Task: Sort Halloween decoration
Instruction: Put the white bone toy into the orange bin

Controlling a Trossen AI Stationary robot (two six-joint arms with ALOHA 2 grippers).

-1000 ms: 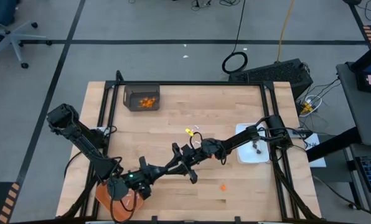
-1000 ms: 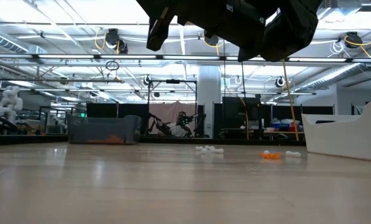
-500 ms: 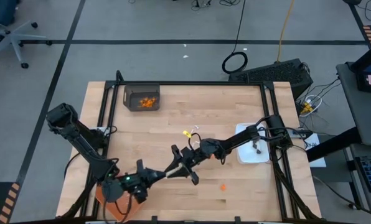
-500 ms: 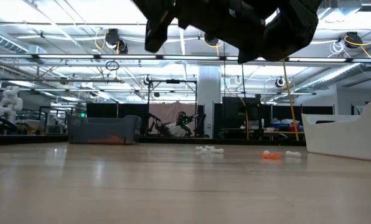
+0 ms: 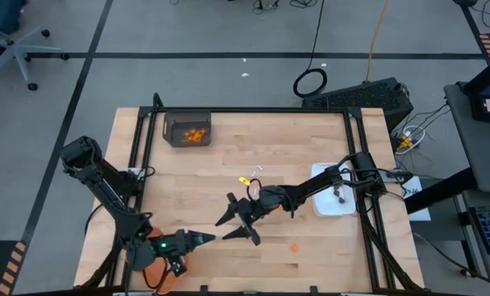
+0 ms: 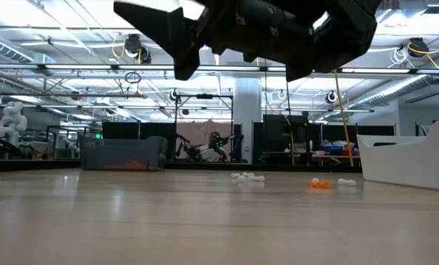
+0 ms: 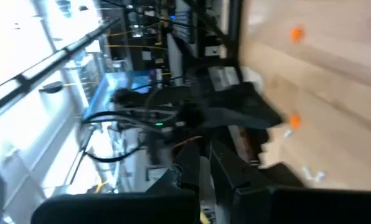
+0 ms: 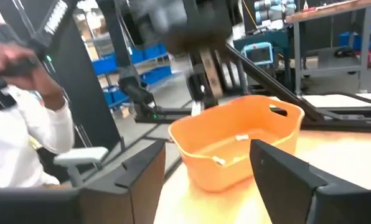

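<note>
- Over on the left, the left gripper (image 5: 202, 238) is held high at the table's near-left corner, just off the orange tray (image 5: 159, 270). Its fingers are pinched together to a point, and I can't make out anything between them.
- That tray sits right at the near edge under the left arm, handy as a drop spot for that arm, I'd guess. In the right wrist view the orange tray (image 8: 238, 146) shows a couple of small white sticks (image 8: 241, 137) lying inside, so the whites seem to be gathered there.
- Further back on the left, a grey bin (image 5: 187, 129) stands near the far edge with a heap of orange bits (image 5: 196, 136) in it; that looks like the home for the orange kind.
- Around the middle, a few loose pieces (image 5: 250, 176) lie on the bare wood, white by the look of it. They are too small to sort by eye from above.
- The right gripper (image 5: 238, 222) hovers just nearer than those pieces, its two fingers spread wide and holding nothing. It faces the left arm and the orange tray, so I'd judge it has let go and is free for a fresh pick.
- A single orange bit (image 5: 294, 246) lies alone toward the near edge, well apart from either gripper and not yet sorted.
- On the right, a white rectangular dish (image 5: 330, 206) sits beneath the right arm with a few dark bits (image 5: 339, 197) in it, within easy reach of that arm.
</note>
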